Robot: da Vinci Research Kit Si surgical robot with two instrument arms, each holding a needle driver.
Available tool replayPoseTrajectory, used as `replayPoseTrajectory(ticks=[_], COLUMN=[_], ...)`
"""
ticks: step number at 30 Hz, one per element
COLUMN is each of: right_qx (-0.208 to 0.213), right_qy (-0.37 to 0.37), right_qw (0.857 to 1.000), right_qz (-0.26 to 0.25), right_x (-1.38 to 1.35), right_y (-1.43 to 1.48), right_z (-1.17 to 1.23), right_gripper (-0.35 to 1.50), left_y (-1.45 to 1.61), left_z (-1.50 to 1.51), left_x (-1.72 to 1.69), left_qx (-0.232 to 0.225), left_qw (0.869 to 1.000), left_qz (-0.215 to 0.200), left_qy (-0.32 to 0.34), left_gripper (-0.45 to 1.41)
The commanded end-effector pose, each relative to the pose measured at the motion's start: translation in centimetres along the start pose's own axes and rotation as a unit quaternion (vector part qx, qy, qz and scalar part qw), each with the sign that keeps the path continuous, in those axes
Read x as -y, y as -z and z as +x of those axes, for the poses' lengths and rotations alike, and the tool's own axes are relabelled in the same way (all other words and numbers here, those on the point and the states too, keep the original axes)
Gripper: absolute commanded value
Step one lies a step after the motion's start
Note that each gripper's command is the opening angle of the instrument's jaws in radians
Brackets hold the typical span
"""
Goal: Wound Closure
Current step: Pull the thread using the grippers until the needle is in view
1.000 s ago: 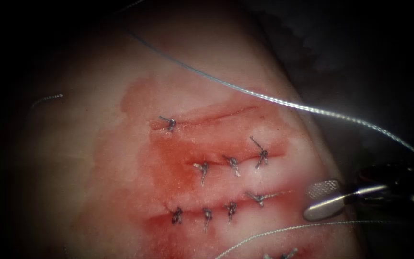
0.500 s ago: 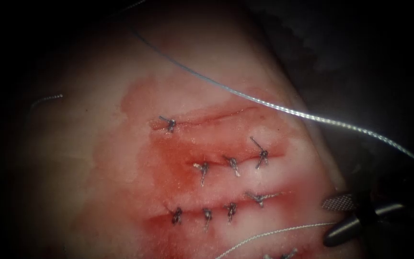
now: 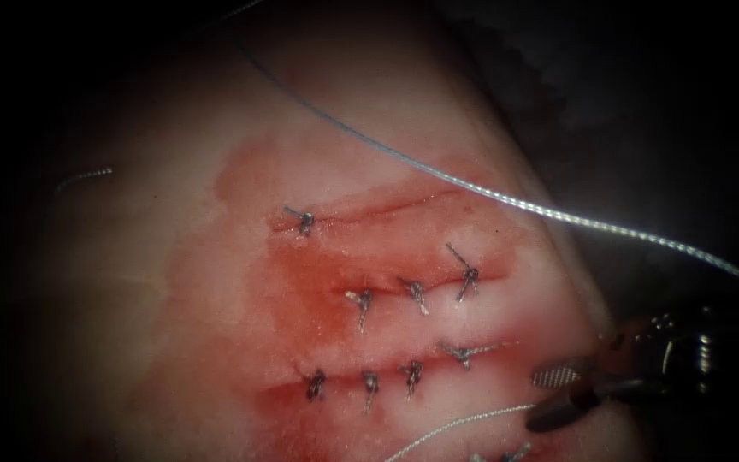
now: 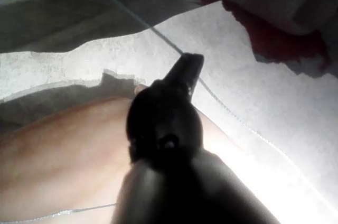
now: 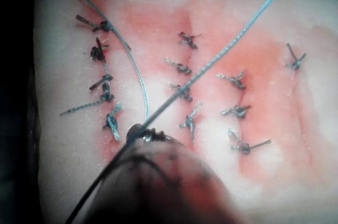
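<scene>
Just off the right tool's (image 3: 549, 398) parted, empty jaws runs the thread (image 3: 464, 419) across the tissue (image 3: 173, 282): limp, slippery, best pinched mid-strand. Left tool (image 4: 185, 73) probably closed, can't tell; needle unseen.

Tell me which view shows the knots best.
The right wrist view: it looks straight down on the rows of knots on the tissue from close, with their cut ends clear. The endoscope view shows several knots from farther off, some at its dim edge. The left wrist view shows that arm's tool and thread.
</scene>
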Motion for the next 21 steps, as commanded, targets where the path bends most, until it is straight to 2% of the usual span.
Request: replayPoseTrajectory(ticks=[1, 14, 15, 16, 18, 21], right_qx=[0.0, -0.021, -0.021, -0.025, -0.027, -0.029], right_qy=[0.001, 0.009, 0.009, 0.012, 0.012, -0.002], right_qw=[1.0, 1.0, 1.0, 1.0, 1.0, 1.0], right_qz=[-0.002, -0.005, -0.005, -0.004, -0.003, -0.005], right_x=[-0.02, -0.09, -0.09, -0.09, -0.09, -0.08], right_y=[-0.09, -0.32, -0.33, -0.32, -0.32, -0.28], right_z=[0.0, 0.08, 0.08, 0.07, 0.07, 0.04], right_gripper=[0.34, 0.31, 0.19, -0.01, -0.06, -0.35], left_y=[-0.11, -0.11, -0.11, -0.11, -0.11, -0.12], left_z=[-0.02, -0.01, -0.01, 0.0, 0.0, 0.01], left_x=[0.0, 0.01, 0.01, 0.01, 0.01, 0.03], left_qx=[0.002, -0.002, -0.004, -0.004, -0.003, -0.006], left_qw=[1.0, 1.0, 1.0, 1.0, 1.0, 1.0], left_qz=[0.002, 0.003, 0.003, 0.004, 0.005, 0.005], left_qy=[0.001, 0.01, 0.012, 0.012, 0.011, 0.012], left_gripper=[-0.42, -0.4, -0.38, -0.38, -0.38, -0.38])
